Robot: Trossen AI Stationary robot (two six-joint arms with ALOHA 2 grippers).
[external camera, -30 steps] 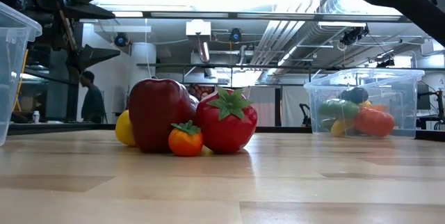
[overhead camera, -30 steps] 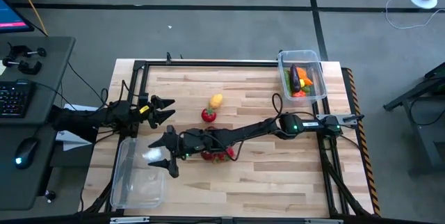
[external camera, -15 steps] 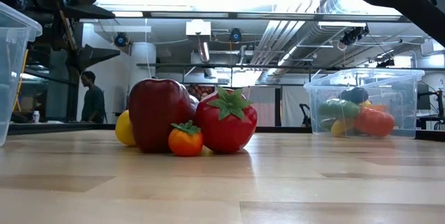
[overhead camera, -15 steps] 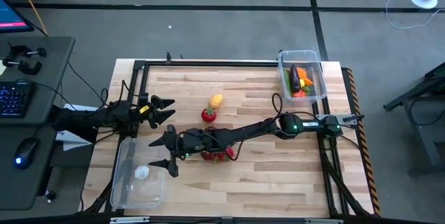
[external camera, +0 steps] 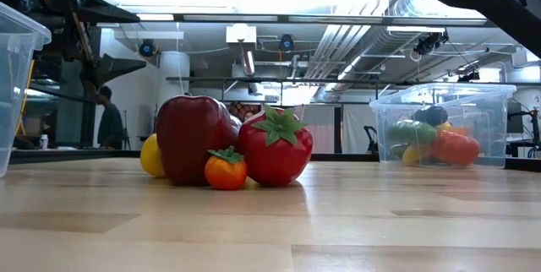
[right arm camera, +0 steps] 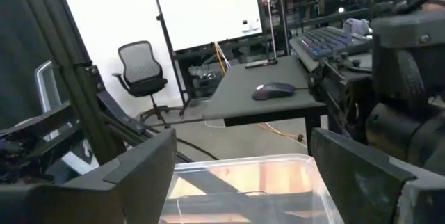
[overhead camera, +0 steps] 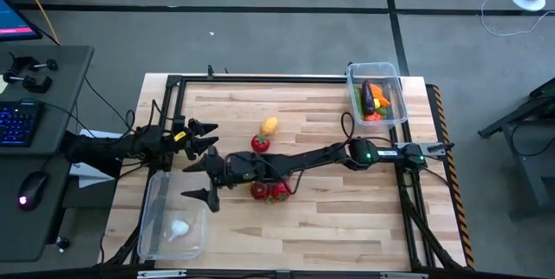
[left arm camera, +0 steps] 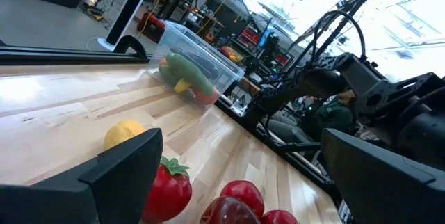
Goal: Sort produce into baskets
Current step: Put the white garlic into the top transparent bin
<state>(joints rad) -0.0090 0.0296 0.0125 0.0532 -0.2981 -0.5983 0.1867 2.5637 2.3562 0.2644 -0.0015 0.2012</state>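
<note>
My right gripper [overhead camera: 196, 180] is open and empty above the far end of the clear left bin [overhead camera: 154, 243], whose rim shows in the right wrist view [right arm camera: 243, 163]. A white garlic [overhead camera: 178, 229] lies on the bin's floor. My left gripper [overhead camera: 206, 137] is open and empty above the table's left part, near the bin's far end. A lemon [overhead camera: 270, 126], a red strawberry [overhead camera: 259, 143] and a cluster of red fruits [overhead camera: 270, 191] rest on the table. The low view shows an apple [external camera: 191, 137], a strawberry [external camera: 275, 147] and a small orange fruit [external camera: 226, 170].
The clear right bin [overhead camera: 392, 71] stands at the far right corner and holds an eggplant [overhead camera: 368, 97], orange and green pieces; it also shows in the low view [external camera: 499, 95]. A black frame runs along the table's edges. My right arm reaches across the table's middle, over the red cluster.
The white garlic has dropped from between my right gripper's fingers into the left bin and has rolled along its floor, toward the near end. My right gripper has moved a little toward the table's far edge.
</note>
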